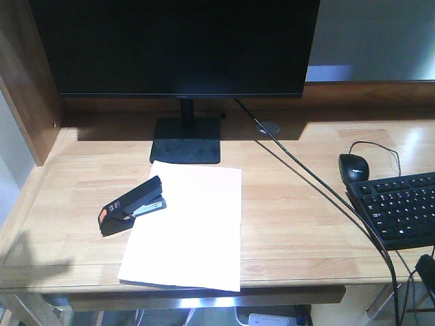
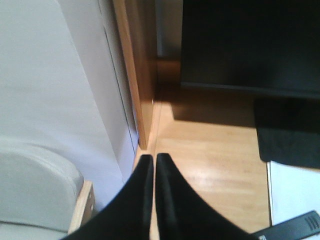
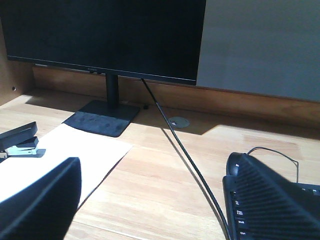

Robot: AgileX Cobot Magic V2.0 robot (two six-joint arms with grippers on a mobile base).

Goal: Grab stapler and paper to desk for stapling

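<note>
One white paper (image 1: 187, 227) lies on the desk (image 1: 299, 204) before the monitor (image 1: 177, 47), the stapler (image 1: 132, 205) resting across its left edge. Keyboard (image 1: 401, 207), mouse (image 1: 354, 167) and a cable (image 1: 306, 176) crowd the right. Left gripper (image 2: 154, 165) fingers are pressed together; right gripper (image 3: 155, 200) fingers are spread, holding nothing.

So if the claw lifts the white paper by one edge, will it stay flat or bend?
The paper is one thin sheet, so it would probably droop. Its front edge sticks out past the desk, leaving an edge to catch, though it may slide. The stapler sits on its left edge and might get dragged.
</note>
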